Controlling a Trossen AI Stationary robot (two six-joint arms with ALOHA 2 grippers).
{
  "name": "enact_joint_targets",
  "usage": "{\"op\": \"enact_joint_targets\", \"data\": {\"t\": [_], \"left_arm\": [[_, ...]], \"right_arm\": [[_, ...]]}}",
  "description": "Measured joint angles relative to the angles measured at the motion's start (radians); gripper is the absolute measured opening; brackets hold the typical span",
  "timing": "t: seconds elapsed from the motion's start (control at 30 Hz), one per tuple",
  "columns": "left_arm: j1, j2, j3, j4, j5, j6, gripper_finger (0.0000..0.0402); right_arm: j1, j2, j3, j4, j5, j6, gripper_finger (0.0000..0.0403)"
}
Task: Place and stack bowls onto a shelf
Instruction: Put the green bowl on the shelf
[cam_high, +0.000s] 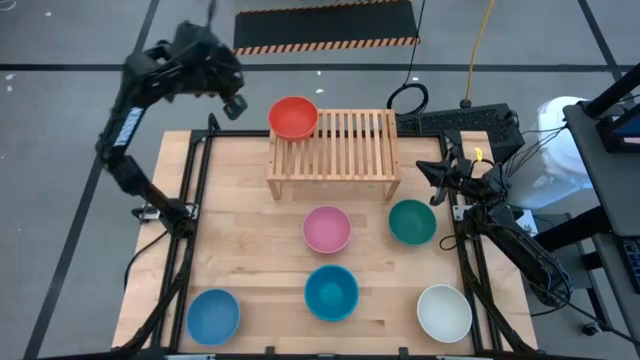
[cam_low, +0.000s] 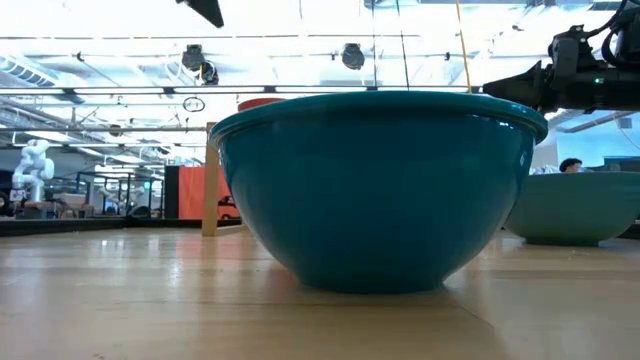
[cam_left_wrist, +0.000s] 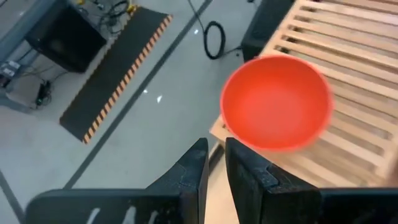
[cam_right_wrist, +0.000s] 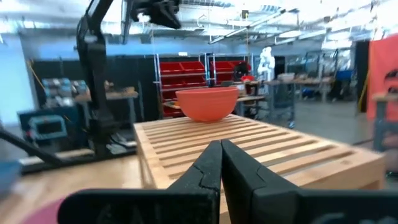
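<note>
Left pincer (cam_high: 236, 104) empty, fingers nearly together, at 9 o'clock of red bowl (cam_high: 293, 117) resting on shelf (cam_high: 345, 150). Right pincer (cam_high: 432, 170) closed, idle. One placed; five bowls remain on desk (cam_high: 250, 240).

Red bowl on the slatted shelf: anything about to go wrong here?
The red plastic bowl sits at the far left corner of the light-wood slatted shelf, its rim overhanging the edge, so a nudge might tip it off. The left gripper, raised just beside it, could clip it when moving.

Six bowls (cam_high: 293, 117), one shelf (cam_high: 345, 145), one table (cam_high: 240, 230), and two arms (cam_high: 130, 120).
</note>
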Motion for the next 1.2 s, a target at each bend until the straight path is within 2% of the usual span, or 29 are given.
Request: {"op": "enact_joint_targets", "data": {"t": [0.17, 0.3, 0.4, 0.53, 0.7, 1.03, 1.2], "left_arm": [[-0.030, -0.058, -0.001, -0.145, 0.124, -0.057, 0.0063], [-0.081, -0.114, -0.056, -0.133, 0.172, -0.106, 0.0063], [-0.134, -0.165, -0.133, -0.133, 0.172, -0.120, 0.0063], [-0.200, -0.238, -0.277, -0.118, 0.148, -0.150, 0.0063], [-0.262, -0.378, -0.488, -0.013, 0.142, -0.225, 0.0063], [-0.346, -0.765, -0.902, 0.257, 0.101, -0.374, 0.0063], [-0.364, -0.951, -1.092, 0.351, 0.092, -0.393, 0.0063]], "right_arm": [[0.000, 0.000, 0.010, 0.054, -0.003, 0.063, 0.0004], [0.000, 0.002, 0.089, 0.057, -0.044, 0.064, 0.0004], [0.001, 0.026, 0.183, -0.038, -0.090, 0.064, 0.0004], [0.002, 0.075, 0.326, -0.170, -0.149, 0.026, 0.0004], [0.002, 0.148, 0.486, -0.292, -0.193, -0.031, 0.0004], [0.002, 0.285, 0.747, -0.580, -0.217, -0.130, 0.0004], [0.002, 0.356, 0.885, -0.723, -0.214, -0.175, 0.0004]]}}
